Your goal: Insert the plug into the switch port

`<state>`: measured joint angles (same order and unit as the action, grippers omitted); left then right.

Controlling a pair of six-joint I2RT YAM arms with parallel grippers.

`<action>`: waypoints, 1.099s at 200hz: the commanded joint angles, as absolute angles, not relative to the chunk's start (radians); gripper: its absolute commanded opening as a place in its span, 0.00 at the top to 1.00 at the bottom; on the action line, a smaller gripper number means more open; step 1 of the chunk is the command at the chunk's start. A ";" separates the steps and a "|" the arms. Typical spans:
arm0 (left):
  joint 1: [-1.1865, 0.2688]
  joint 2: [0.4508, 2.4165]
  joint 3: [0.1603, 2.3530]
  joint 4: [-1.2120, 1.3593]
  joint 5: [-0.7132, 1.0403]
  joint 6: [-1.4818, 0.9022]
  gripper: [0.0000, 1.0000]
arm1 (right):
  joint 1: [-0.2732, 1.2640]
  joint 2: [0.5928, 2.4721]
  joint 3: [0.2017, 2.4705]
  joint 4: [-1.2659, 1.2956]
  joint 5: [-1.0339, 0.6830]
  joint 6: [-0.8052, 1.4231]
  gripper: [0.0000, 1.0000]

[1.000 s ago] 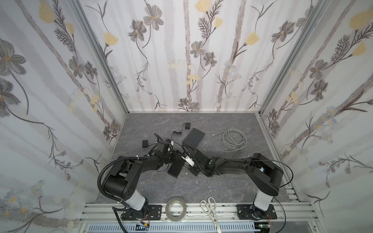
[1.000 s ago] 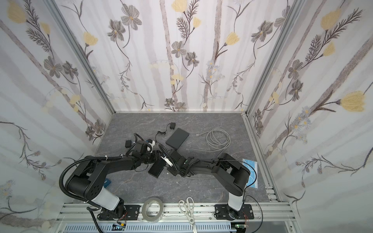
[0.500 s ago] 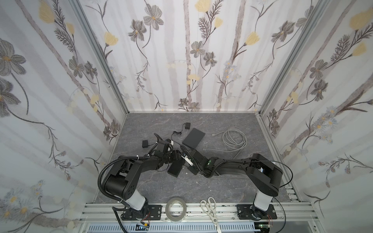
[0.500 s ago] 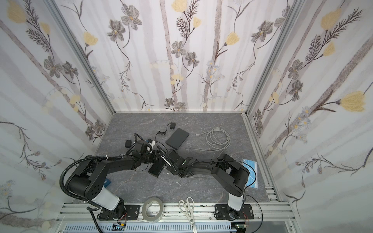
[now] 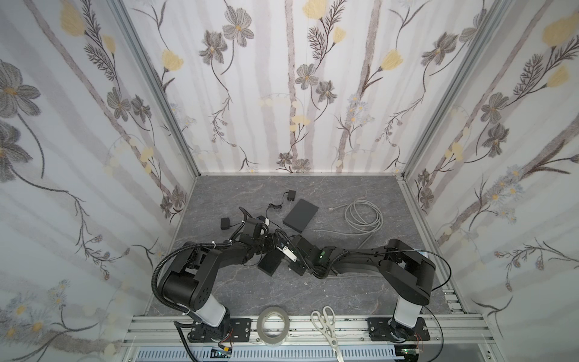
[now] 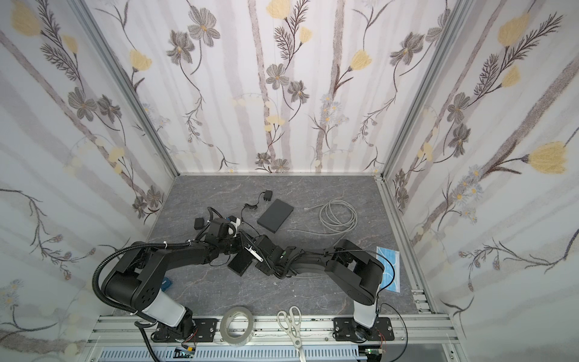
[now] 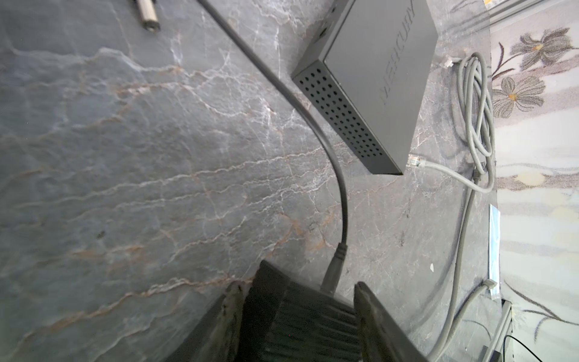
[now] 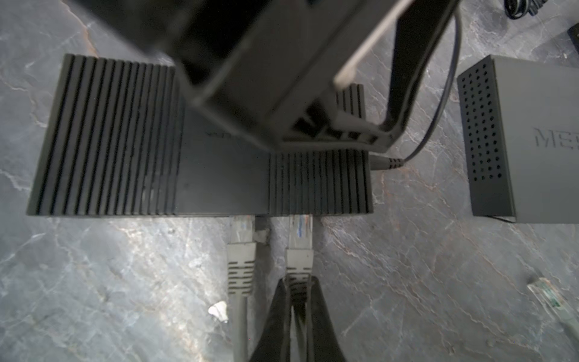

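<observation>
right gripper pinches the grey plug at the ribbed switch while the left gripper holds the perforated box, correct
No. The left wrist view shows the left gripper clamped on the ribbed switch, not the perforated box, which lies apart. The right gripper does pinch the grey plug.

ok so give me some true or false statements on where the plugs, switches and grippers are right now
1. The right gripper is shut on the boot of an ethernet plug. True.
2. Only one plug sits at the ribbed switch's front edge. False: a second plug sits beside the held one.
3. The left gripper holds the ribbed switch between its jaws. True.
4. The perforated grey switch is stacked on the ribbed one. False: it lies apart on the table.
5. The scissors lie on the table. False: they rest on the front rail beside the tape roll.
</observation>
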<state>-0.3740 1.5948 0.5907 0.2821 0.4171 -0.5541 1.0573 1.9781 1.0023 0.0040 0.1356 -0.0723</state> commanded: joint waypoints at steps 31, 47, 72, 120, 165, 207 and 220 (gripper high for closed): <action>-0.376 1.597 0.591 0.278 0.458 -0.565 0.42 | 1.058 1.997 1.023 0.074 0.180 -0.081 1.00; -0.377 1.600 0.591 0.279 0.457 -0.565 0.42 | 1.059 2.000 1.025 0.074 0.198 -0.082 1.00; -0.376 1.602 0.592 0.282 0.457 -0.568 0.42 | 1.060 2.001 1.027 0.091 0.188 -0.081 1.00; -0.379 1.615 0.586 0.302 0.468 -0.583 0.42 | 1.063 2.025 1.077 0.104 0.180 -0.089 1.00; -0.386 1.620 0.535 0.366 0.502 -0.612 0.47 | 1.059 2.015 1.073 0.167 0.123 -0.122 1.00; -0.393 1.620 0.506 0.385 0.531 -0.624 0.49 | 1.031 1.998 1.037 0.242 0.022 -0.124 1.00; -0.398 1.614 0.508 0.378 0.531 -0.624 0.49 | 1.026 1.993 1.035 0.248 0.018 -0.123 1.00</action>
